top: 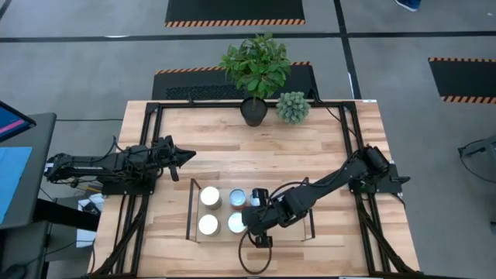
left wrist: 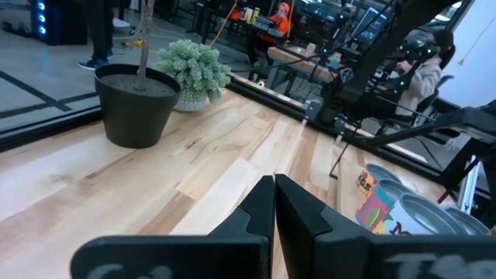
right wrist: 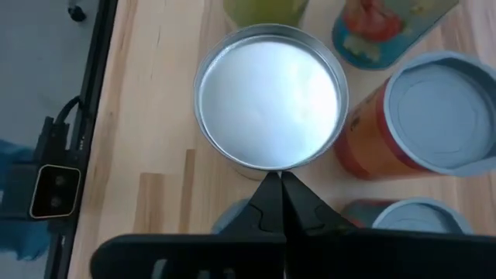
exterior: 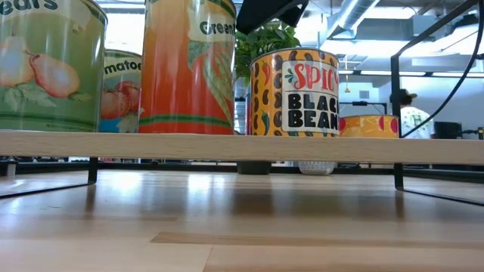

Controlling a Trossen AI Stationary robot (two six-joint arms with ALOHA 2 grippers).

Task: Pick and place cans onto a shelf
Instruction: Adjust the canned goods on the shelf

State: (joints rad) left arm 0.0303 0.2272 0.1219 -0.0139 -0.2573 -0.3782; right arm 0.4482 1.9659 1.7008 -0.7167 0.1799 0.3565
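The shelf (top: pixel 298 232), a low light-wood board with dark wire ends, lies near the table's front edge and bears several cans. In the low view, a pear can (exterior: pixel 45 64), a tomato can (exterior: pixel 121 91), an orange can (exterior: pixel 189 64) and a black-bean can (exterior: pixel 295 91) stand upright on the board (exterior: pixel 242 146). My right gripper (top: pixel 249 219) is shut and empty above the cans. Its tips (right wrist: pixel 280 186) are over the near rim of a white-topped can (right wrist: pixel 270 97), beside the orange can with a pale-blue top (right wrist: pixel 434 108). My left gripper (top: pixel 186 155) is shut and empty above the table's left side (left wrist: pixel 275 194).
A dark plant pot (top: pixel 253 111) and a small pale-green plant (top: pixel 293 107) stand at the table's far edge. A small black camera box (right wrist: pixel 54 190) with a cable sits just in front of the shelf. Bare wood lies between the shelf and the plants.
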